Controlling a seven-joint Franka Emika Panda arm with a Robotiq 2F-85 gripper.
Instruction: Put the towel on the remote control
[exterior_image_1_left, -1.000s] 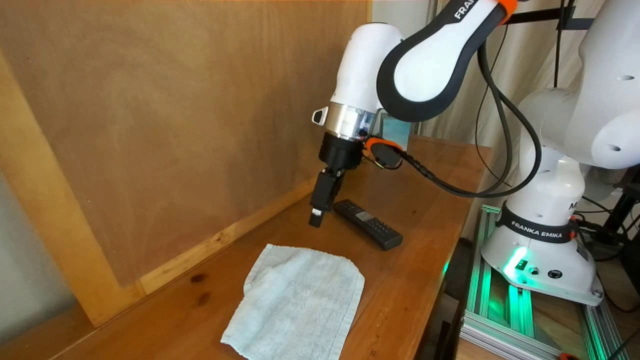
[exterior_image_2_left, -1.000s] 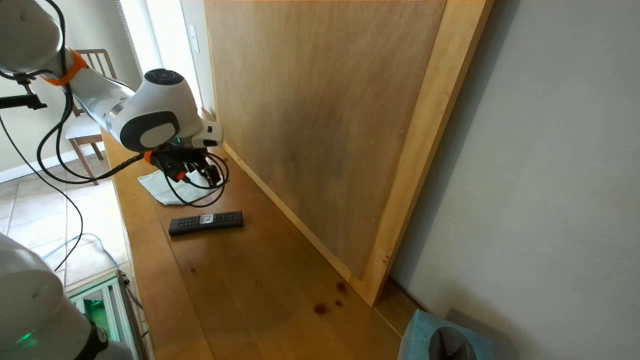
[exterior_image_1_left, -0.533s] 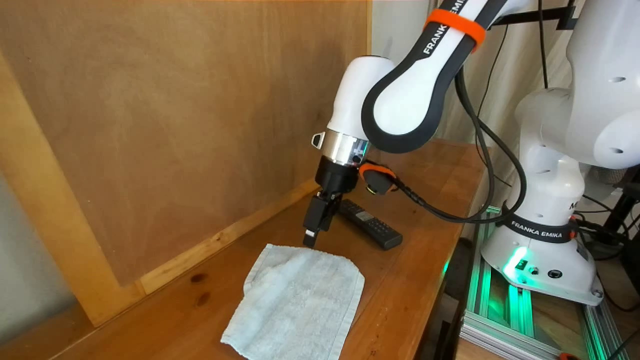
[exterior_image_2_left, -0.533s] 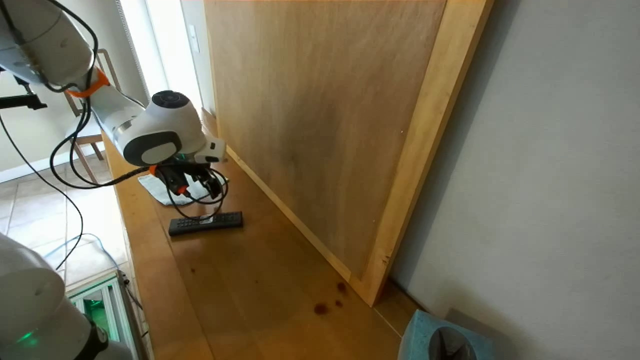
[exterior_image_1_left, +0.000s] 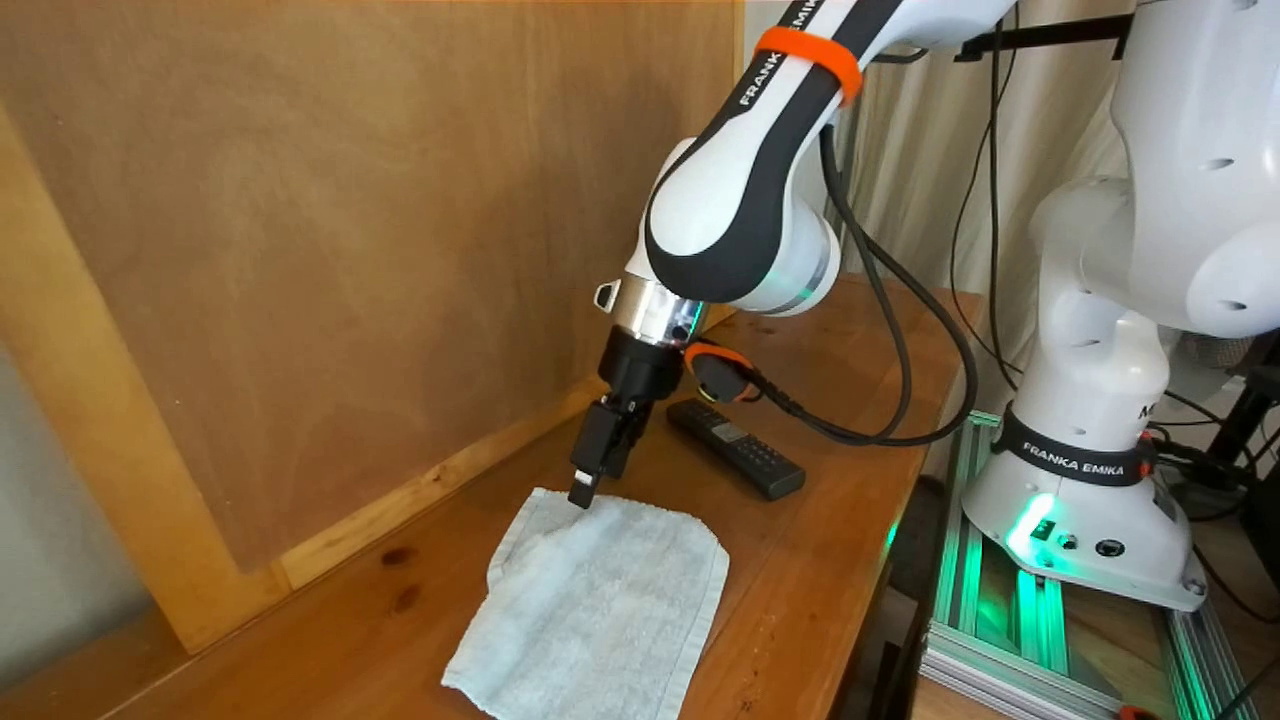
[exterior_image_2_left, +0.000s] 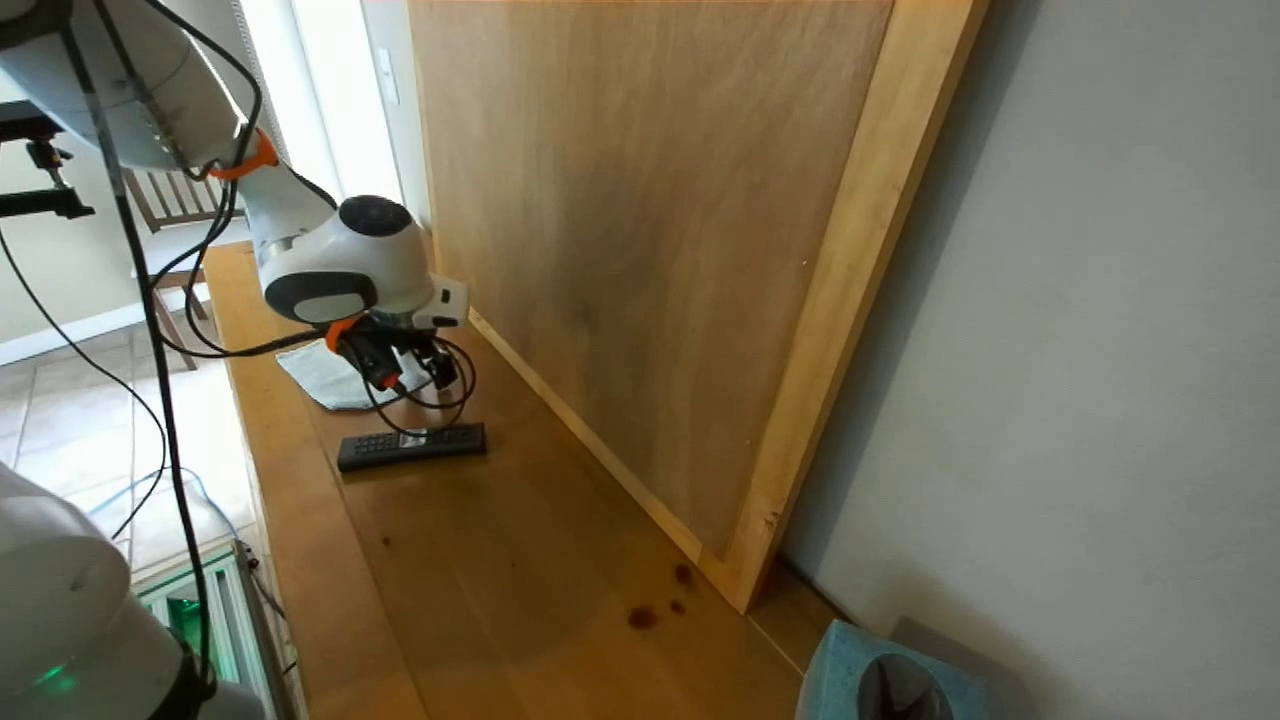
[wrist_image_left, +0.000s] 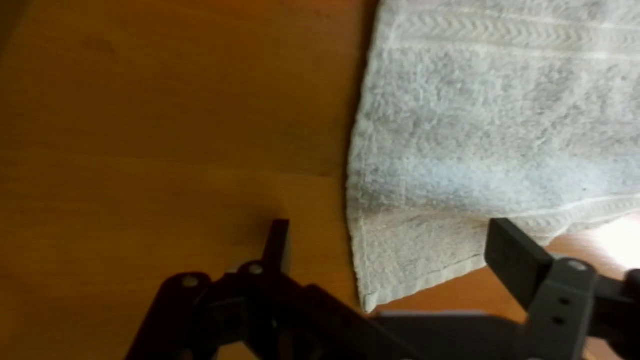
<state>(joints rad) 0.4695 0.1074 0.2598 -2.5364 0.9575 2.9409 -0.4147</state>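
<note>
The towel (exterior_image_1_left: 610, 610), a wrinkled pale cloth, lies flat on the wooden table. It is partly hidden behind the arm in an exterior view (exterior_image_2_left: 330, 380). The remote control (exterior_image_1_left: 737, 450), a slim black bar, lies on the table beside the towel, uncovered. In an exterior view a cable loop crosses in front of the remote (exterior_image_2_left: 380, 453). My gripper (exterior_image_1_left: 582, 495) is over the towel's corner at the panel side. In the wrist view the gripper (wrist_image_left: 387, 225) is open and empty, with the towel's corner (wrist_image_left: 400, 255) showing between its fingers.
A tall wooden panel (exterior_image_1_left: 380, 250) stands along the table's (exterior_image_1_left: 780, 600) far side, close to my gripper. A blue-grey box (exterior_image_2_left: 845, 665) sits near the grey wall. Cables (exterior_image_1_left: 900, 440) hang in a loop from my arm above the table.
My gripper has moved down and toward the towel, from beside the remote to over the towel's corner. The towel and the remote have not moved.
</note>
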